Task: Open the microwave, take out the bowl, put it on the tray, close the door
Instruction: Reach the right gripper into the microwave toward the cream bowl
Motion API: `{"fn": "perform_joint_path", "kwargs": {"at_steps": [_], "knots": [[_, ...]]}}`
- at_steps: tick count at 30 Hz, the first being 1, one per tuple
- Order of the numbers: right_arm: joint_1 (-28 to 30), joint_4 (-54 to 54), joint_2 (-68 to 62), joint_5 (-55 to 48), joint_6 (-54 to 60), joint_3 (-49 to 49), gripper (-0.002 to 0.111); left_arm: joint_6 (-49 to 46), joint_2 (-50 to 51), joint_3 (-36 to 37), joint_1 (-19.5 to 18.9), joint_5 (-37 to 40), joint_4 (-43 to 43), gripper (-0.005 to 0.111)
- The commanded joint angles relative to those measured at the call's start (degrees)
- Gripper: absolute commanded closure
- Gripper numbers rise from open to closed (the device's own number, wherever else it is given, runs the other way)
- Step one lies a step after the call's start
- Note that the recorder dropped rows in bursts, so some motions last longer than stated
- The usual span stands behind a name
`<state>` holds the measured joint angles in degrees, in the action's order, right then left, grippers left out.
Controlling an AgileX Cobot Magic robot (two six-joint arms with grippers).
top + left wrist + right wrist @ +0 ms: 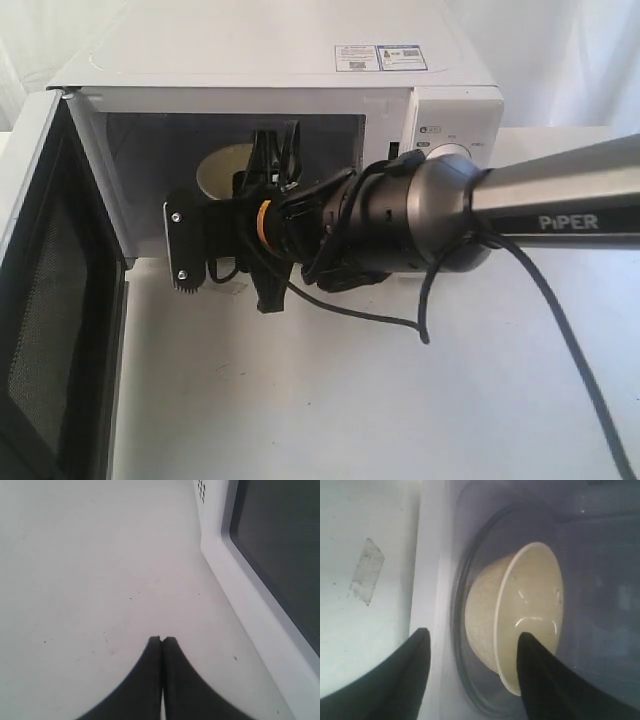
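The bowl (pixel 530 610) looks hard and breakable; its rim should be pinched. The right gripper (pixel 472 632) is spread wide, the left gripper (pixel 161 639) pressed closed.

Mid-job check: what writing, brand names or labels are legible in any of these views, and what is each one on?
"PiPER": on the grey arm in front of the microwave.
Stickers on the microwave's top: printed, but too small to read.
Markings above the knob: too blurred to read.
Both wrist views: no text.
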<state>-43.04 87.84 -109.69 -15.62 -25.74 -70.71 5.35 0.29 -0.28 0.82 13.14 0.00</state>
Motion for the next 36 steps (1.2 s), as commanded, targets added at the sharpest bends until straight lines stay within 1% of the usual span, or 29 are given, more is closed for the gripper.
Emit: {"fn": "perform_joint_path", "kwargs": {"at_steps": [1, 3, 12, 29, 30, 32, 33, 36], "knots": [[2.48, -0.11, -2.49, 3.21, 0.05, -3.09, 0.058, -0.18, -0.29, 0.28, -0.15, 0.15, 0.0, 0.107], [3.12, -0.43, -3.87, 4.9, -0.07, -4.57, 0.058, -0.18, -0.29, 0.28, -0.15, 0.15, 0.0, 0.107], [4.69, -0.43, -7.68, 5.65, -0.07, -8.52, 0.058, -0.18, -0.29, 0.28, -0.15, 0.15, 0.0, 0.107], [6.7, -0.8, -10.99, 7.06, -0.16, -11.45, 0.059, -0.18, -0.29, 0.28, -0.15, 0.15, 0.0, 0.107], [6.7, -0.8, -11.24, 7.18, -0.16, -11.7, 0.061, -0.18, -0.29, 0.28, -0.15, 0.15, 0.0, 0.107], [6.86, -0.8, -11.73, 7.18, -0.16, -12.1, 0.069, -0.18, -0.29, 0.28, -0.15, 0.15, 0.0, 0.107], [7.03, -0.8, -11.88, 7.7, -0.16, -12.1, 0.076, -0.18, -0.29, 0.28, -0.15, 0.15, 0.0, 0.107], [7.06, -0.8, -12.13, 8.58, -0.16, -12.1, 0.091, -0.18, -0.29, 0.28, -0.15, 0.15, 0.0, 0.107]]}}
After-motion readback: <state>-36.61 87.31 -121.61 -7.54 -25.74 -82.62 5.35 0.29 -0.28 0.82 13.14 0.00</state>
